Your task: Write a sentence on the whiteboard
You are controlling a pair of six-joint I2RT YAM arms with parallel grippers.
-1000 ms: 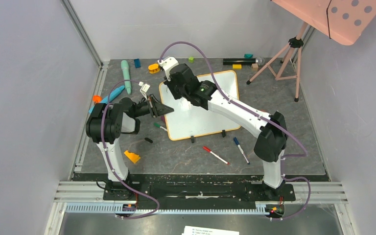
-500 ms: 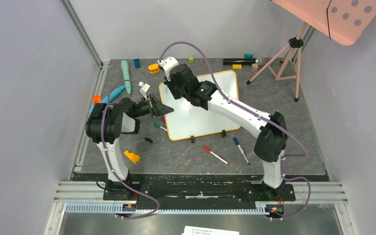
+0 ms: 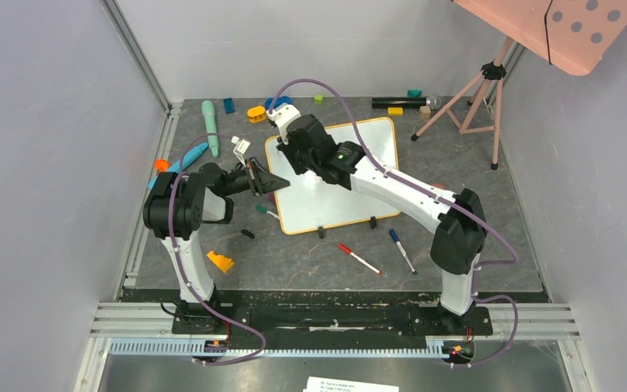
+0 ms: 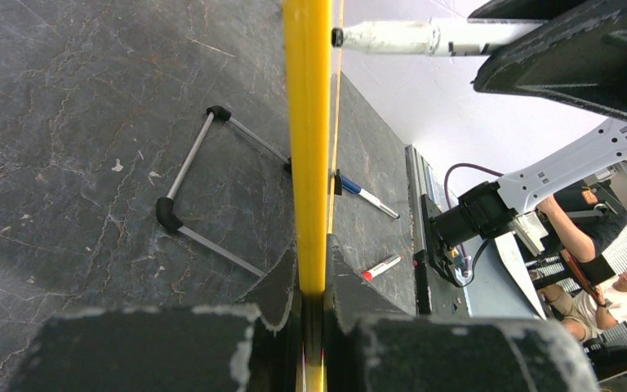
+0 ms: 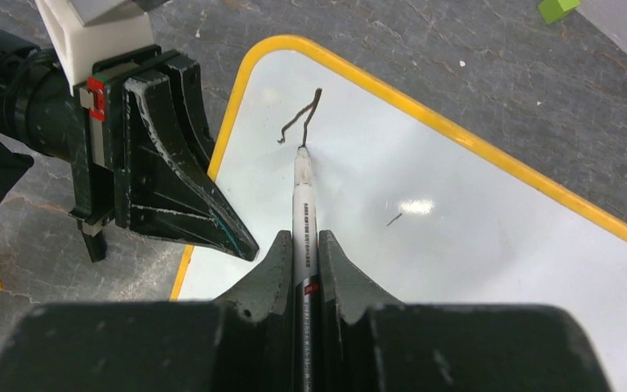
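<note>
The whiteboard (image 3: pixel 331 204) with an orange-yellow frame stands propped up over the dark mat. My left gripper (image 3: pixel 282 184) is shut on its left frame edge (image 4: pixel 308 122). My right gripper (image 5: pixel 304 241) is shut on a white marker (image 5: pixel 302 196) and hangs over the board's far left corner (image 3: pixel 294 151). The marker tip rests on the board (image 5: pixel 457 229) at the end of a short wavy dark stroke (image 5: pixel 298 122). A tiny dark mark (image 5: pixel 394 219) lies to its right. No words can be read. The left gripper (image 5: pixel 171 188) also shows in the right wrist view.
A red marker (image 3: pixel 359 259) and a blue marker (image 3: pixel 402 250) lie in front of the board, and a green marker (image 3: pixel 265 211) lies by its left edge. An orange piece (image 3: pixel 220 261) lies near left. A pink tripod (image 3: pixel 465 102) stands far right. Small toys line the back.
My right gripper with the marker has shifted slightly nearer over the board's far left corner. The left arm and the board have not moved.
</note>
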